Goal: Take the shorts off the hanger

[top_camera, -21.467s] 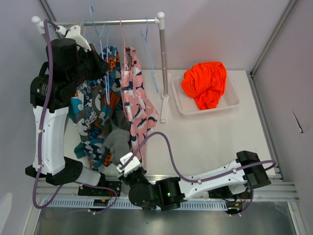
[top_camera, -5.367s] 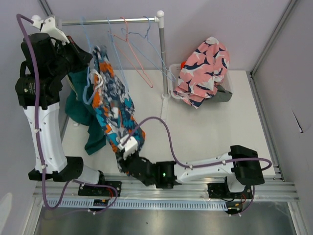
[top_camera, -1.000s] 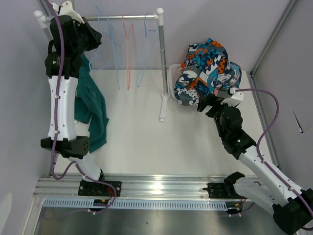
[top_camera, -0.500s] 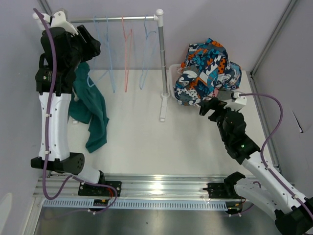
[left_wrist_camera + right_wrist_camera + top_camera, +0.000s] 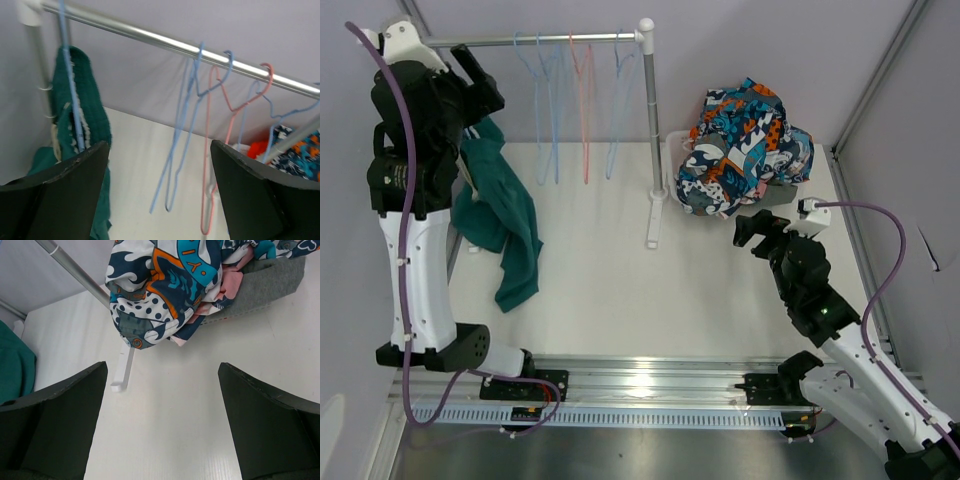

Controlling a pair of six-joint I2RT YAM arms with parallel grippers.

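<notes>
Last pair on the rack: teal shorts [image 5: 85, 105], hung from a blue hanger [image 5: 69, 75] at the left end of the rail [image 5: 550, 41]. The waistband seems looped over the hanger, though the view is partial. The other shorts [image 5: 745, 140] lie heaped at right. The left gripper [image 5: 159, 147] is beside the teal pair, jaws apart, empty. The right gripper [image 5: 161, 367] is spread wide, empty, near the heap. Step in hand, likely: final removal. Next move calls for one arm to steady the hanger while the other crosses over to pinch the cloth and draw it off.
</notes>
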